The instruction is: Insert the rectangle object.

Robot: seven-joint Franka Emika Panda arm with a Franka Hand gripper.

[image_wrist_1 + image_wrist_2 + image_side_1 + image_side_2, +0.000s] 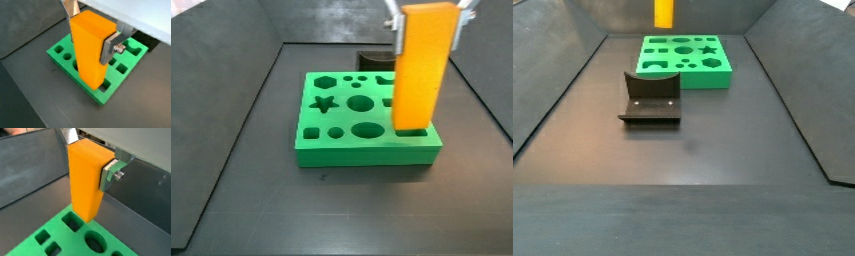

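Observation:
The rectangle object (90,45), a long orange-yellow block, stands upright between my gripper's (90,36) silver fingers, which are shut on its upper part. It shows in both wrist views (85,178). The gripper (89,159) holds it in the air over the green board (70,235); its lower end hangs well above the board's top face, beside a rectangular hole (70,221). In a side view the block (425,70) hangs from the gripper (429,22) over the right part of the board (318,150). In a side view only the block's lower end (664,12) shows, above the board (707,78).
The board (99,97) has several shaped holes. The dark fixture (651,98) stands on the floor beside the board and also shows behind it (374,62). Sloped dark grey bin walls (553,90) surround the floor.

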